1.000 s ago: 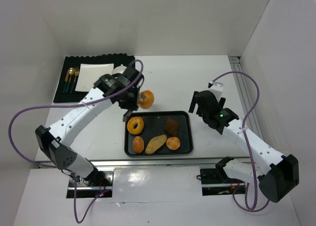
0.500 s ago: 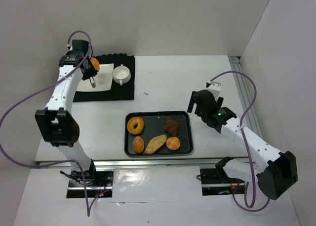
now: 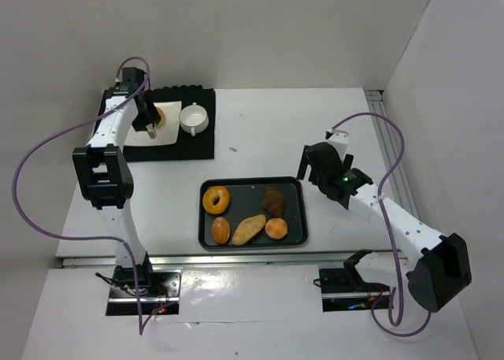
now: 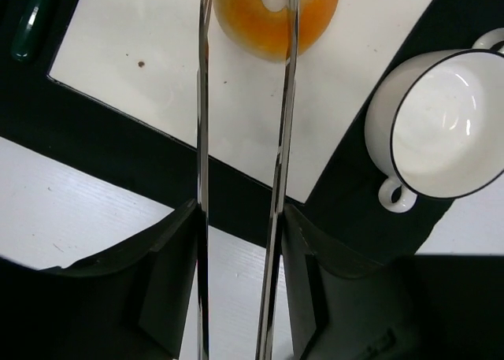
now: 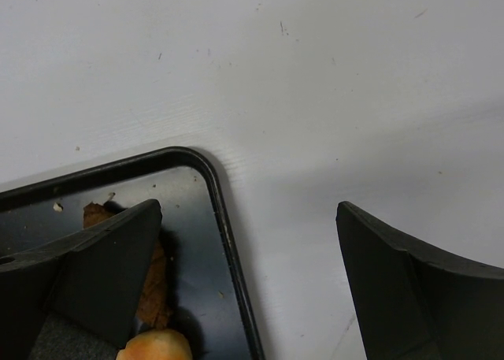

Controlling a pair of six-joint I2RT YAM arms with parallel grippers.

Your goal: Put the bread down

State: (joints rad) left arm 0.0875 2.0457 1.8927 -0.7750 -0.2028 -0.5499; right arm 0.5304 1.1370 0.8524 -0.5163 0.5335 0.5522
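Observation:
The bread, a glossy orange-brown ring, lies on the white square plate at the far left of the table; it also shows in the top view. My left gripper is half open on a pair of thin metal tongs. One tong blade runs along the ring's left edge and the other crosses its hole. I cannot tell whether the blades still pinch it. My right gripper is open and empty above the black tray's far right corner.
A white cup stands right of the plate on a black mat. The tray holds a yellower ring bread, a brown pastry and three holeless rolls. A green-handled utensil lies left of the plate.
My left arm carried the bread from beside the tray to the far-left plate and lowered it onto the plate. The right arm barely moved.

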